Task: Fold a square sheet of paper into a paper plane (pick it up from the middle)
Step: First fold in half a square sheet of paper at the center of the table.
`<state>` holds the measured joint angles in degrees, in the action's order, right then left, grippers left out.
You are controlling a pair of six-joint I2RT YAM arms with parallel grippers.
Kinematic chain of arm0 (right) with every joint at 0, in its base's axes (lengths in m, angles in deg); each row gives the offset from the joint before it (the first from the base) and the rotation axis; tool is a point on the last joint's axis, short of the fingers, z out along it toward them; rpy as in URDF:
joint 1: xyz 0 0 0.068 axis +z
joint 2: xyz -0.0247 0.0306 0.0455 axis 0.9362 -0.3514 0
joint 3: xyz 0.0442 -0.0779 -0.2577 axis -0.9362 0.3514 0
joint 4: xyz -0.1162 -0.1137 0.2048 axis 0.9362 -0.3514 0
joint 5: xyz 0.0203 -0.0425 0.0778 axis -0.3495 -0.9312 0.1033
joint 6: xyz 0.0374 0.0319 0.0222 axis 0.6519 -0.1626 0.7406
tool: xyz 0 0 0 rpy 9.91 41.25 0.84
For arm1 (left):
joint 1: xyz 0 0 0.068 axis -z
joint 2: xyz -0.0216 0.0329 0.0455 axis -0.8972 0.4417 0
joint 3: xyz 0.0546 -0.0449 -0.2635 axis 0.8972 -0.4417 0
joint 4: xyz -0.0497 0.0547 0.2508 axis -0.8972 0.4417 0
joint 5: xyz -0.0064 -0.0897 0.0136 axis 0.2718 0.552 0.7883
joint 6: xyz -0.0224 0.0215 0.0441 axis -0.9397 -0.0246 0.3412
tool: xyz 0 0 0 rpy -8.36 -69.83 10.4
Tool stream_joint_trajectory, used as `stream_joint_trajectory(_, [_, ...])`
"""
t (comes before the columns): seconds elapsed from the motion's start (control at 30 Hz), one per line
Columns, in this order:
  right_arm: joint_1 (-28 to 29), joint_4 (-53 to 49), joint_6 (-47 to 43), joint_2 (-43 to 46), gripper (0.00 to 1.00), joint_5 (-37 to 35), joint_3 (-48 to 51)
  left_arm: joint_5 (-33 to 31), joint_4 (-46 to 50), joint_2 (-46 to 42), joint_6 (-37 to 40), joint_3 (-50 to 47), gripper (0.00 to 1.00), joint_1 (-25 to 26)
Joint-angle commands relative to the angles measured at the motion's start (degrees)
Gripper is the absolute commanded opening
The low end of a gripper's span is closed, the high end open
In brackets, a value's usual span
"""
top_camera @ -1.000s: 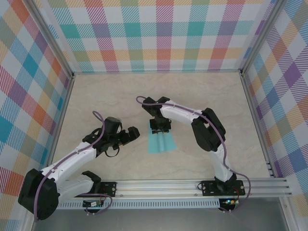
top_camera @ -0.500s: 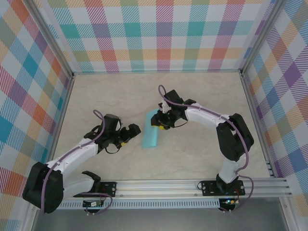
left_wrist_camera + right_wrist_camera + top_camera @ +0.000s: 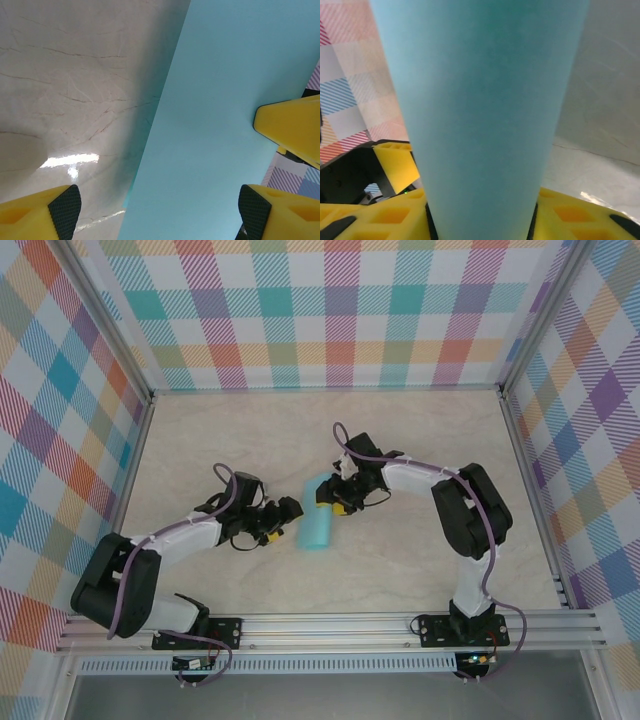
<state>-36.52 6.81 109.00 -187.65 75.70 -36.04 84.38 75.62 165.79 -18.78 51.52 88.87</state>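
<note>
The square sheet of paper (image 3: 316, 520) is teal and bowed into a narrow strip, raised off the table at mid-table. My right gripper (image 3: 336, 500) grips its right side. In the right wrist view the sheet (image 3: 480, 100) rises between the yellow fingers (image 3: 570, 215), and both pads press its sides at my right gripper (image 3: 481, 222). My left gripper (image 3: 284, 514) reaches in from the left. Its jaws stand wide open around the sheet (image 3: 220, 125) at my left gripper (image 3: 160, 212). The left pad (image 3: 65, 210) is well clear of the paper.
The beige marble table (image 3: 220, 440) is walled by checked panels (image 3: 330, 310) at the back and sides. An aluminium rail (image 3: 350, 625) with the arm bases runs along the near edge. A finger of my right gripper (image 3: 295, 127) shows beyond the sheet.
The sheet lay broad under the right gripper; it is now lifted, turned and narrowed into a strip further left. The left arm has stretched right until its jaws straddle the sheet.
</note>
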Motion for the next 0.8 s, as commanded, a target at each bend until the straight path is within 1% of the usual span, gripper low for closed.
stream_joint_trajectory(0.0, [-0.7, -2.3, -2.8, -0.4, 0.52, -1.1, 0.1, 1.2, -1.9, 1.7, -0.5, 1.9, 0.84, 1.1])
stream_joint_trajectory(0.13, [-1.0, -4.7, -3.9, 0.4, 0.54, -2.8, -0.6, 1.1, -2.3, 3.2, -0.4, 2.3, 0.83, 2.2])
stream_joint_trajectory(0.37, [-1.0, -5.0, -3.5, 0.6, 0.56, -3.9, -0.1, 1.5, -3.3, 4.2, -0.6, 2.6, 0.8, 2.7])
stream_joint_trajectory(0.5, [-1.0, -5.6, -3.1, 1.0, 0.58, -4.9, 0.6, 1.5, -3.2, 3.4, -0.6, 2.1, 0.8, 2.7])
stream_joint_trajectory(0.73, [-1.0, -5.8, -2.6, 2.9, 0.62, -5.6, 2.3, 3.3, -4.2, 2.8, -0.8, 1.7, 0.81, 2.7])
stream_joint_trajectory(0.77, [-1.0, -5.8, -2.6, 3.1, 0.64, -5.7, 2.6, 3.6, -4.4, 2.8, -0.8, 1.7, 0.81, 2.6])
